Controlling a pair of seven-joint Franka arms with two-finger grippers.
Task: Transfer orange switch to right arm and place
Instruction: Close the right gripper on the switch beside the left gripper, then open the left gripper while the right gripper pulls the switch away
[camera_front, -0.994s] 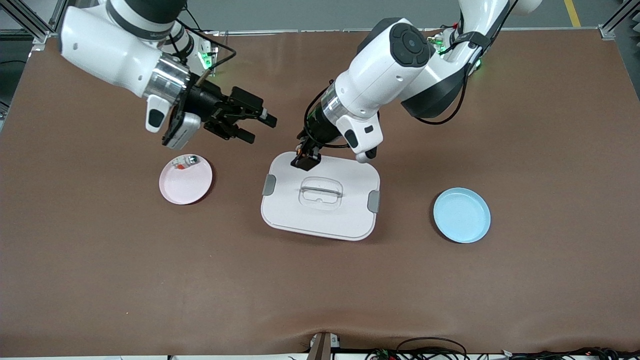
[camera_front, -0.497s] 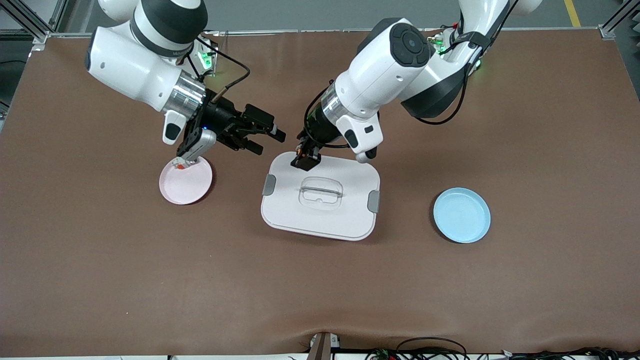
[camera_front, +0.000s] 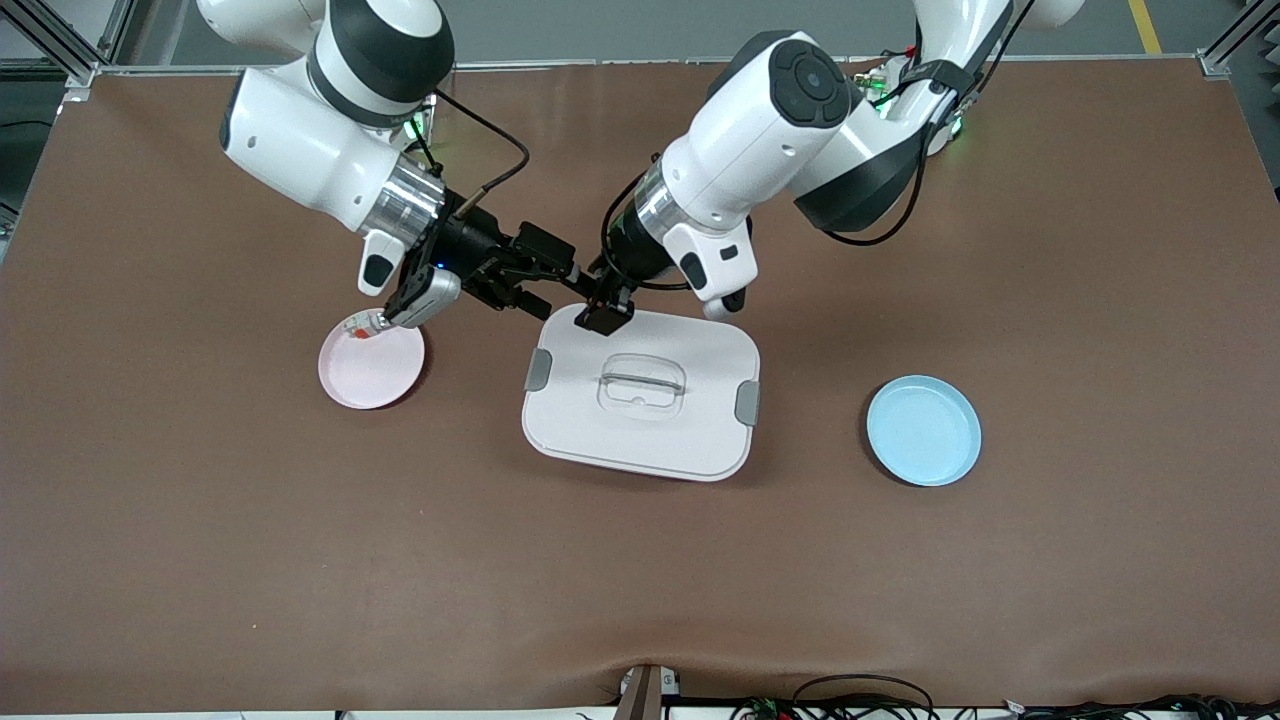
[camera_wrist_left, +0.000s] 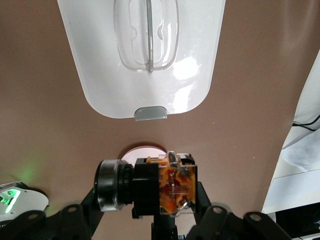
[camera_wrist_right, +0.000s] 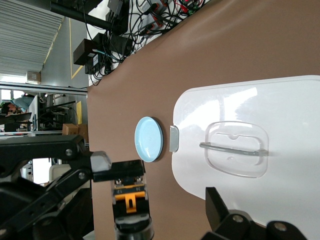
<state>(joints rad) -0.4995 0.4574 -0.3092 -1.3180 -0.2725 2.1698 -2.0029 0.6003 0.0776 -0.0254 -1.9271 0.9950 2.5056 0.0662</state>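
The orange switch (camera_front: 598, 297), a small black block with an orange band, is held in my left gripper (camera_front: 603, 314) over the edge of the white lid (camera_front: 690, 440) nearest the robots. It is at the bottom middle of the left wrist view (camera_wrist_left: 167, 186), where my left gripper (camera_wrist_left: 167, 202) is shut on it. My right gripper (camera_front: 556, 286) is open beside the switch, its fingers pointing at it and not touching. In the right wrist view the switch (camera_wrist_right: 129, 196) sits between the spread fingers of my right gripper (camera_wrist_right: 160, 182).
A pink plate (camera_front: 372, 372) lies toward the right arm's end and holds a small clear-silvery piece (camera_front: 360, 328) with a red bit. A blue plate (camera_front: 923, 431) lies toward the left arm's end. The white lid has a clear handle (camera_front: 640, 385).
My right arm has swung across from above the pink plate toward the left gripper, its open fingers now close to the switch. The left gripper with the switch shifted slightly toward it.
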